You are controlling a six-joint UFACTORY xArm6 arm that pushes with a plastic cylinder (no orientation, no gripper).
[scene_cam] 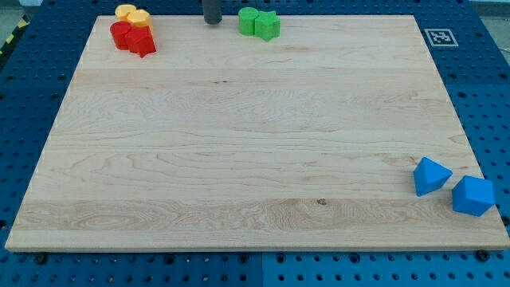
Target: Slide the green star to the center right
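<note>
The green star (268, 25) lies at the view's top, a little right of the middle, touching a second green block (249, 21) on its left. My tip (212, 21) is a dark rod end at the top edge of the board, a short way left of the two green blocks and not touching them. The wooden board (255, 143) fills most of the view.
Two red blocks (132, 37) sit at the top left with two yellow blocks (132, 14) just above them. Two blue blocks (431, 176) (472, 195) lie at the bottom right near the board's edge. A marker tag (440, 37) is at the top right corner.
</note>
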